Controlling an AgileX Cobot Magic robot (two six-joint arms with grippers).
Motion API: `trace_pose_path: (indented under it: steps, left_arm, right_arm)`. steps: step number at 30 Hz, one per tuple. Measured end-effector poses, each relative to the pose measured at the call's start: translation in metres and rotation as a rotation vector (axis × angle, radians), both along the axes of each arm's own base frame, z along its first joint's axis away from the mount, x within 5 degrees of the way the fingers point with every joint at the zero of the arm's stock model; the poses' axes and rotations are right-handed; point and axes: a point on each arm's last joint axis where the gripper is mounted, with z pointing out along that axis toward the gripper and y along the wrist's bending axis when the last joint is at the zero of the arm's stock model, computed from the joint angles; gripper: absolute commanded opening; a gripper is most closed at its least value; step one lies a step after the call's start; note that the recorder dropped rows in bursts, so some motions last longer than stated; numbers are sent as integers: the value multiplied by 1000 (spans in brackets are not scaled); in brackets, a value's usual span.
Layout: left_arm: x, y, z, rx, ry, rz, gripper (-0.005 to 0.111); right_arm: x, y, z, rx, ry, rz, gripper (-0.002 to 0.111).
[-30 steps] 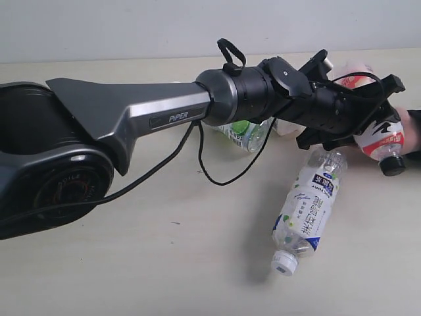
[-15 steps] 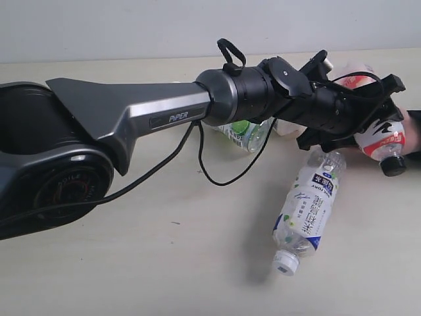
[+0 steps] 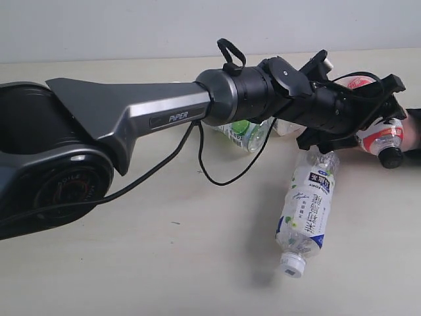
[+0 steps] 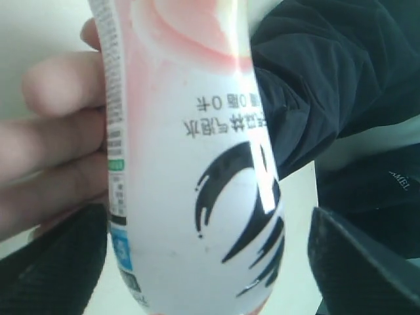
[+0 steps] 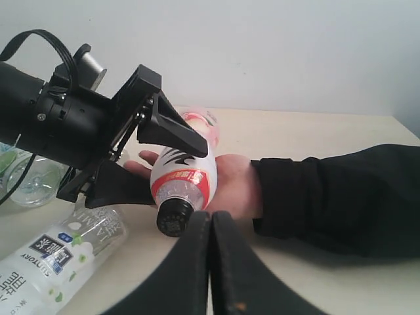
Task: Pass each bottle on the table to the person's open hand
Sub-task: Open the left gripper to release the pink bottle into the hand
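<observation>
The pink-red labelled bottle (image 5: 184, 174) with its black cap lies on the person's open hand (image 5: 233, 180), palm up, dark sleeve behind. My left gripper (image 5: 180, 177) is open and straddles the bottle (image 4: 190, 131), with a gap showing beside one finger. In the exterior view this bottle (image 3: 378, 137) and the left gripper (image 3: 381, 122) are at the far right, by the hand (image 3: 411, 128). The blue-labelled bottle (image 3: 306, 207) lies on the table (image 3: 164, 263). The green-labelled bottle (image 3: 245, 133) lies under the arm. My right gripper (image 5: 211, 223) is shut and empty, well short of the hand.
The left arm (image 3: 131, 112) stretches across the table from the left and hides part of the far side. A cable (image 3: 217, 171) hangs from it over the table. Another clear bottle (image 3: 286, 128) peeks out beneath the wrist. The person's dark sleeve (image 5: 341, 197) rests on the right.
The pink-red bottle has settled lower onto the palm. The blue-labelled bottle has swung a little, its capped end now nearer the table's front. The arm has barely moved.
</observation>
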Motion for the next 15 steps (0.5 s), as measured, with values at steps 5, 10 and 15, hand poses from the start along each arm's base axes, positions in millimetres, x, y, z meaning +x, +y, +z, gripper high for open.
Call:
trace_pose_path:
  steps: [5,10,15]
  left_arm:
    - [-3,1,11,9,-33,-47,79]
    - [-11,7,33,29,-32,-164,75]
    - [-8,23,45,89,-28,-272,75]
  right_arm:
    - [0,0,0,0,0,0,0]
    - [0,0,0,0,0,0,0]
    - [0,0,0,0,0,0,0]
